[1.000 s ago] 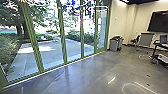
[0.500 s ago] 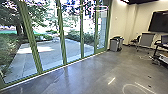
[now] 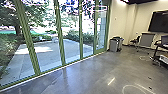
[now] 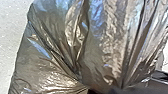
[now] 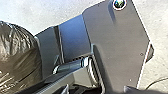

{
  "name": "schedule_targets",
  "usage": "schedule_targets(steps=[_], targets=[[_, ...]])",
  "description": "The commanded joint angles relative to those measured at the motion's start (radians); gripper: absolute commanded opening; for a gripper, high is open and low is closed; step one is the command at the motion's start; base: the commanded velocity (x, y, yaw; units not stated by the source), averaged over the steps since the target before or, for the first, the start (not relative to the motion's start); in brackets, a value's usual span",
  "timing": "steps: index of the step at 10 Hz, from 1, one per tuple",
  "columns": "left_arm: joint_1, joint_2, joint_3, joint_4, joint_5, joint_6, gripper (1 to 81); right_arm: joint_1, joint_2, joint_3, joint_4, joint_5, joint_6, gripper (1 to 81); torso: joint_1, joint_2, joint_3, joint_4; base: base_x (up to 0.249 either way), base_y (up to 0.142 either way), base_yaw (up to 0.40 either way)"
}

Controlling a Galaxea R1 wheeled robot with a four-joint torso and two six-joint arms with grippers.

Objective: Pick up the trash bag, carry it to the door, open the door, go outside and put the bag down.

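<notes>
A grey bin (image 3: 114,45) and chairs (image 3: 146,40) stand near a wall-mounted dark screen (image 3: 159,22).

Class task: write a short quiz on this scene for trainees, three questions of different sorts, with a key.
1. True or false: the glass wall's frames are green.
2. Where is the bin? (a) outside on the paving; (b) indoors, near the right end of the glass wall; (c) under the screen.
3. Fill in: the left wrist view shows a creased, shiny ____.

Key: 1 true; 2 b; 3 bag.
</notes>
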State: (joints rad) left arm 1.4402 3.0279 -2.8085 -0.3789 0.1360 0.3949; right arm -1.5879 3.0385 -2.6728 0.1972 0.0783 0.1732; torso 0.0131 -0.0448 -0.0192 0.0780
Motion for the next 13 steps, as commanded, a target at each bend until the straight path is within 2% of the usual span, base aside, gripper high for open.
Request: schedule_targets(steps=[1, 4, 13], targets=[[-0.060, -0.003, -0.005, 0.006, 0.067, 0.007, 1.0, 0.042, 0.004, 0.005, 0.004, -0.060, -0.001, 81.1, 0.000, 0.000, 0.000, 0.000, 0.115, -0.073, 0.000], [-0.060, -0.004, -0.005, 0.006, 0.067, 0.007, 1.0, 0.042, 0.004, 0.005, 0.004, -0.060, -0.001, 81.1, 0.000, 0.000, 0.000, 0.000, 0.116, -0.071, 0.000], [-0.060, -0.006, -0.005, 0.006, 0.067, 0.007, 1.0, 0.041, 0.004, 0.005, 0.004, -0.060, -0.001, 81.1, 0.000, 0.000, 0.000, 0.000, 0.121, 0.000, 0.000]])
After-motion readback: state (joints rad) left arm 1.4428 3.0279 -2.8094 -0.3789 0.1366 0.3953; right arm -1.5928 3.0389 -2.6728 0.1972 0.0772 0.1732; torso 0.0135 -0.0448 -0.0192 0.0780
